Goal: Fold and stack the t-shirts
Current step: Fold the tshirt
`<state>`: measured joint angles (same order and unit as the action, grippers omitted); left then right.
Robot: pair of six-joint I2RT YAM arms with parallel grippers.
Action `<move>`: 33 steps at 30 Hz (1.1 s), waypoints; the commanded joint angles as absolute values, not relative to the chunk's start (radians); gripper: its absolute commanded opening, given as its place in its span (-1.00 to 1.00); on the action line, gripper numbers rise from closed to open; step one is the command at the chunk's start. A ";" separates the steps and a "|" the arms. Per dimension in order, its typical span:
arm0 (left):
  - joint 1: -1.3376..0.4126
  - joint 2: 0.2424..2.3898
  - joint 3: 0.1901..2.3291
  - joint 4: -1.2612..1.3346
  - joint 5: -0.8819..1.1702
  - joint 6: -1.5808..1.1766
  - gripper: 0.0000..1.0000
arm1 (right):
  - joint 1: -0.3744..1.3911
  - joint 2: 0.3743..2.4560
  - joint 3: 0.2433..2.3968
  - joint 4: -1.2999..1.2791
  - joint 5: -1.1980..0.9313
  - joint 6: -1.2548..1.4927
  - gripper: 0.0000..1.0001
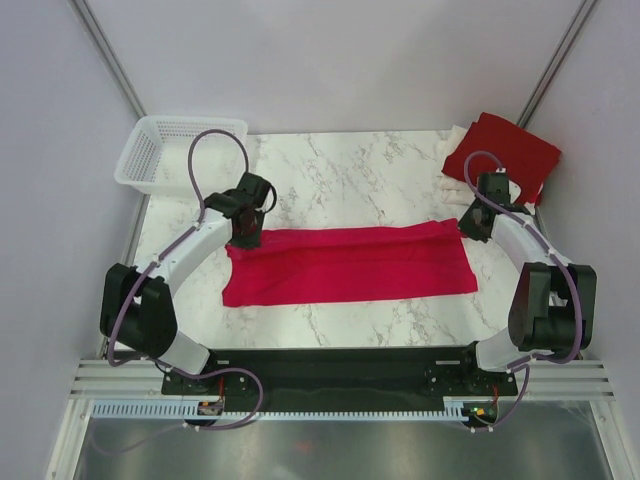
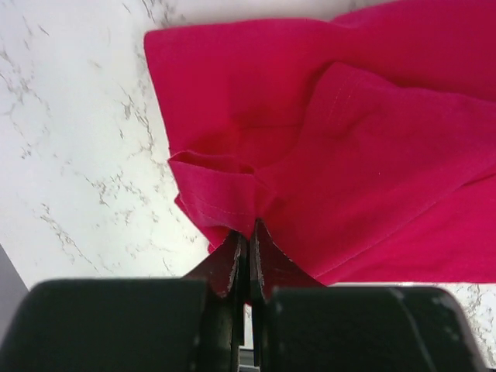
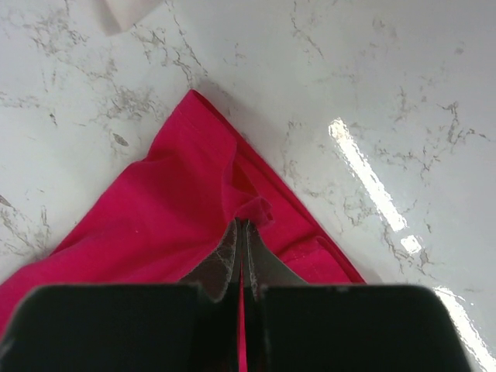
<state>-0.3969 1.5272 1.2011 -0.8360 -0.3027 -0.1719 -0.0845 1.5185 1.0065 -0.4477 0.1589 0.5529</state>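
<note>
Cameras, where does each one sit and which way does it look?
Top: high behind the arms, looking down at the table, basket and red shirt; both arms show.
Left wrist: on the left arm, looking down at the shirt's end; the left gripper pinches it.
Right wrist: on the right arm, looking down at a shirt corner; the right gripper pinches it.
Shared: all three show the red shirt.

Cream t-shirts (image 1: 458, 135): we see only an edge; the rest lies hidden under the darker red t-shirt (image 1: 505, 150). Crimson t-shirt (image 2: 372, 155): cut off at the right edge of the left wrist view.
</note>
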 commanded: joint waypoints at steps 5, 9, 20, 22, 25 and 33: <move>-0.403 1.439 1.088 -0.926 -0.203 -0.288 -0.38 | -0.094 1.493 0.950 -0.437 0.230 0.578 -0.53; -0.402 1.384 1.068 -0.957 -0.196 -0.313 0.92 | -0.097 1.511 0.946 -0.446 0.270 0.589 0.96; -0.402 1.310 0.970 -0.732 -0.109 -0.483 0.97 | 0.056 1.454 0.992 -0.382 0.106 0.558 0.94; -0.400 1.339 0.944 -0.672 -0.091 -0.511 0.93 | 0.093 1.482 0.988 -0.336 0.024 0.557 0.93; -0.399 1.442 0.925 -0.608 -0.060 -0.529 0.88 | 0.126 1.549 0.976 -0.301 -0.023 0.568 0.91; -0.396 1.736 0.986 -0.492 -0.044 -0.542 0.86 | 0.152 1.620 0.848 -0.245 -0.044 0.566 0.89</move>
<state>-0.4007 1.6329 0.9527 -0.6147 -0.0689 -0.5030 0.1402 1.6180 0.8917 -0.2855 -0.0158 0.5713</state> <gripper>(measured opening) 0.931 0.946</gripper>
